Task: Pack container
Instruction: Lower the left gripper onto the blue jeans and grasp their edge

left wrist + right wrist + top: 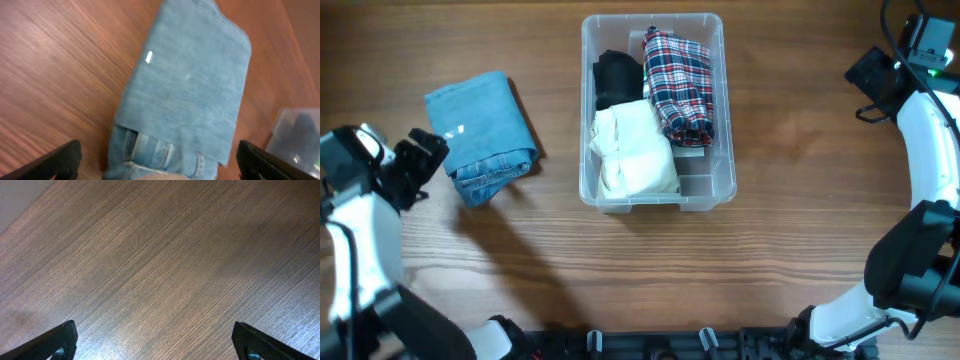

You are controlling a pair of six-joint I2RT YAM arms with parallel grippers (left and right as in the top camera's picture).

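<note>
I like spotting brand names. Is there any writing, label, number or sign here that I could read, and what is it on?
No text can be read in any view.
Folded jeans: only a small white fleck, no letters to make out.
Container: no print legible at this size.
Clothes inside it: no visible tags or logos.

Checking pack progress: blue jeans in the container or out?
Out. The folded jeans lie on the table left of the container, apart from it; inside are only black, white and plaid garments.
</note>
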